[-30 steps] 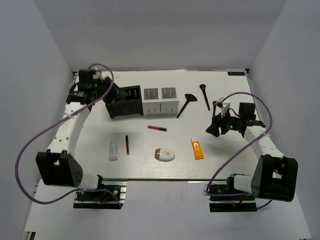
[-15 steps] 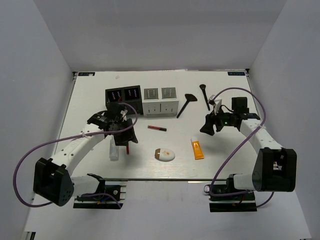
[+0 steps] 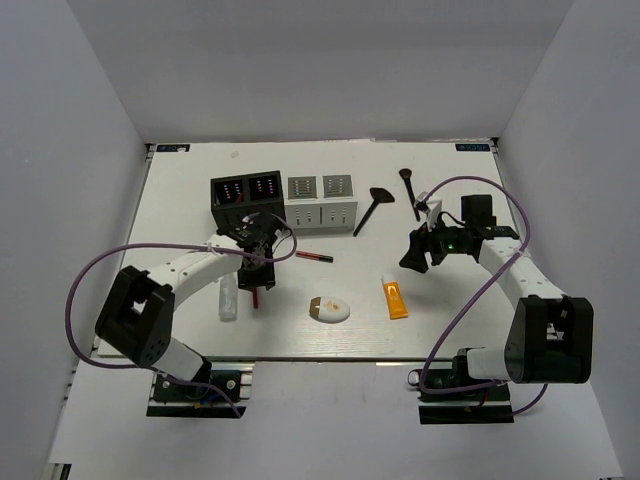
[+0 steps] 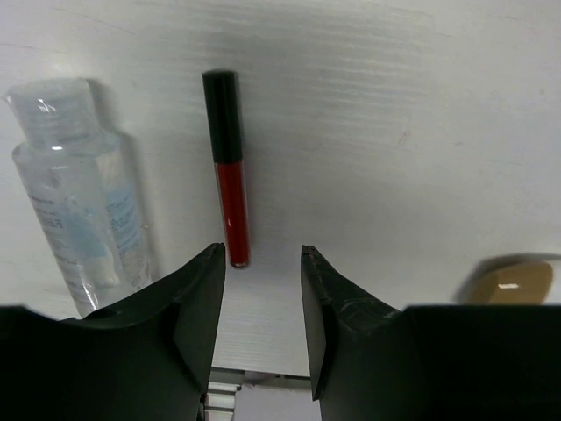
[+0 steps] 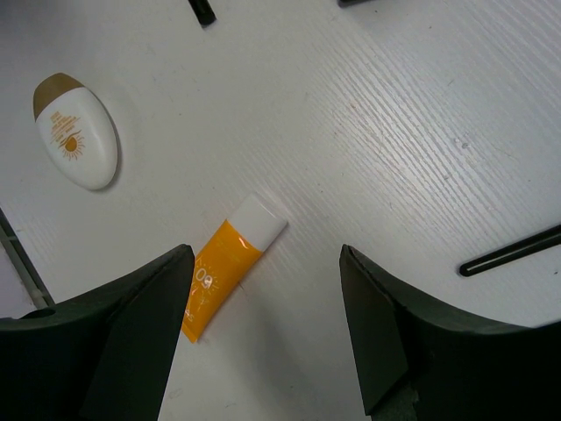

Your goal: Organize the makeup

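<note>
Table point(image 3: 180, 200), 12 o'clock at the back wall
- White oval compact point(image 3: 329, 309): near centre
- Clear bottle point(image 3: 229, 298): at the compact's 9 o'clock, with a red-black lip stick point(image 4: 230, 167) just beside it
- Left gripper point(image 3: 257, 280): at the stick's red end, jaws apart, empty
- Orange white-capped tube point(image 3: 395, 297): at the compact's 3 o'clock
- Right gripper point(image 3: 413, 258): at the tube's 1 o'clock, jaws wide, empty
- Second lip stick point(image 3: 314, 257): centre
- Black organizer point(image 3: 247, 197), white organizer point(image 3: 322, 200): 12 o'clock
- Black brushes point(image 3: 372, 208): 1 o'clock

- Clear bottle point(image 4: 74, 189) lying flat, red-black lip stick point(image 4: 226, 167) just beside it.
- White oval compact point(image 5: 75, 143) near orange white-capped tube point(image 5: 230, 261).
- Wide black brush point(image 3: 367, 213) and thin black brush point(image 3: 411, 196) farther back.
</note>
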